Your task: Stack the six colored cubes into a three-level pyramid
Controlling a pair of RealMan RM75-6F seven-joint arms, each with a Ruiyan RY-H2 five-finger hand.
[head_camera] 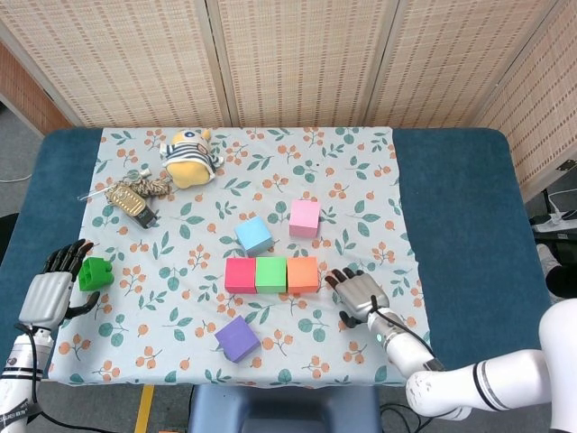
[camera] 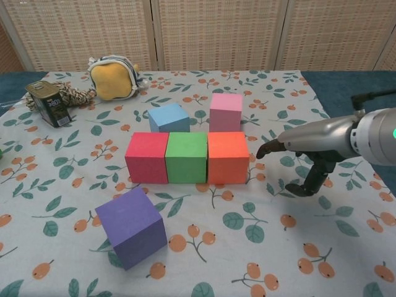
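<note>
A red cube [head_camera: 240, 274], a green cube [head_camera: 270, 273] and an orange cube [head_camera: 303, 273] stand side by side in a row mid-table. Behind them are a light blue cube [head_camera: 254, 234] and a pink cube [head_camera: 305, 217]. A purple cube [head_camera: 237, 338] lies alone in front. My right hand [head_camera: 359, 295] hovers just right of the orange cube [camera: 228, 157], fingers apart and holding nothing, a small gap from the cube. My left hand [head_camera: 52, 287] hovers open at the table's left edge beside a green toy block [head_camera: 94, 272].
A yellow plush toy [head_camera: 190, 157] sits at the back left. Near it lie a small tin can [camera: 49, 103] and a knotted rope [head_camera: 149, 186]. A flowered cloth [head_camera: 388, 180] covers the blue table [head_camera: 460, 207].
</note>
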